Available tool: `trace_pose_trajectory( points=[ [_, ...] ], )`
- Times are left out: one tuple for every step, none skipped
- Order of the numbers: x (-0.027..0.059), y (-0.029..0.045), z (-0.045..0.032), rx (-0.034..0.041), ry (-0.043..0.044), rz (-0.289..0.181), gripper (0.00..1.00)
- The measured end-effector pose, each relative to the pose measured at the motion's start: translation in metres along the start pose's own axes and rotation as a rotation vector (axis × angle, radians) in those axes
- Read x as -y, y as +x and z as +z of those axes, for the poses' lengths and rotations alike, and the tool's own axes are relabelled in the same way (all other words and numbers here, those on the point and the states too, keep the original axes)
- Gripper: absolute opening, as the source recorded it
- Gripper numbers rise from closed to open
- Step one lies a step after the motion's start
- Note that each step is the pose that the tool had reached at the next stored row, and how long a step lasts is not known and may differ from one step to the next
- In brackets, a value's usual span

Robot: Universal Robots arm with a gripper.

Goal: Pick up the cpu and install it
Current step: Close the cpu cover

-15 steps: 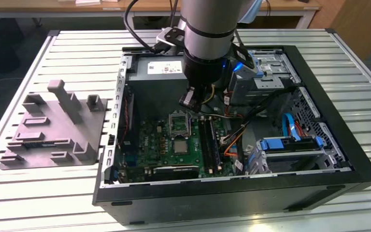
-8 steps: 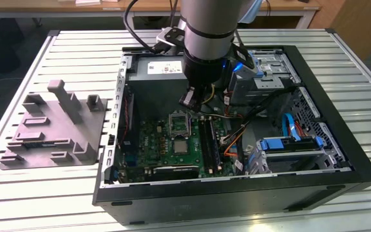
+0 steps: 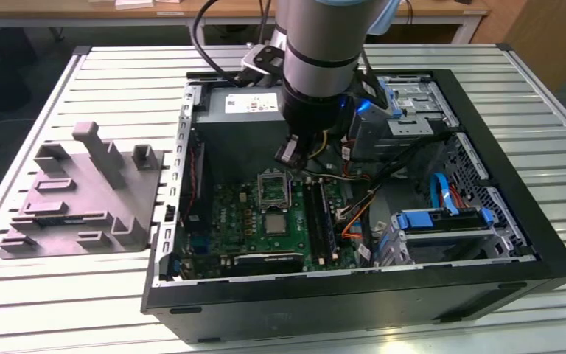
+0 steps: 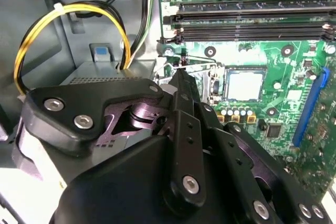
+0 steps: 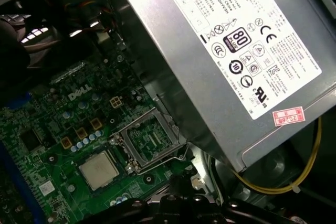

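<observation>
The cpu (image 3: 276, 223) lies flat on the green motherboard (image 3: 244, 221) inside the open computer case (image 3: 362, 295); its silvery top also shows in both wrist views (image 4: 244, 85) (image 5: 98, 170); the socket frame (image 5: 149, 140) stands hinged open just beside it; the hand (image 3: 293, 151) hangs above the board near the grey power supply (image 5: 236, 51), apart from the cpu; its fingers (image 4: 184, 124) appear pressed together, pinching nothing; a grey moulded tray (image 3: 77, 199) rests on the slatted table (image 3: 67, 295) at the exterior view's left.
</observation>
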State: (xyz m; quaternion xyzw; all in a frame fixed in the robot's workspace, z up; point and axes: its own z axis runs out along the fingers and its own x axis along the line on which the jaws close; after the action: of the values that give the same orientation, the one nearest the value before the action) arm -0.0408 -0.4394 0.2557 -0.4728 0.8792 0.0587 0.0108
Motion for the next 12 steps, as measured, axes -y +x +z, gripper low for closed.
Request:
trace_pose_trajectory(
  points=[
    [0.0007,-0.0003,0.0011,0.0012,-0.0018,0.000,0.11],
    [0.0012,-0.0004,0.0019,0.0048,-0.0054,0.000,0.11],
    [0.0015,-0.0006,0.0025,0.0119,-0.0106,0.000,0.11],
    [0.0018,-0.0007,0.0031,0.0208,-0.0165,-0.001,0.11],
    [0.0021,-0.0008,0.0042,0.0267,-0.0204,-0.001,0.11],
    [0.0025,-0.0010,0.0056,0.0287,-0.0216,-0.001,0.11],
    [0.0029,-0.0010,0.0067,0.0298,-0.0225,-0.001,0.11],
    [0.0031,-0.0010,0.0077,0.0306,-0.0231,-0.001,0.11],
    [0.0033,-0.0009,0.0088,0.0312,-0.0235,-0.001,0.11],
    [0.0035,-0.0010,0.0097,0.0316,-0.0237,-0.001,0.11],
    [0.0036,-0.0010,0.0105,0.0319,-0.0239,-0.001,0.11],
    [0.0038,-0.0010,0.0112,0.0322,-0.0241,-0.001,0.11]
  ],
)
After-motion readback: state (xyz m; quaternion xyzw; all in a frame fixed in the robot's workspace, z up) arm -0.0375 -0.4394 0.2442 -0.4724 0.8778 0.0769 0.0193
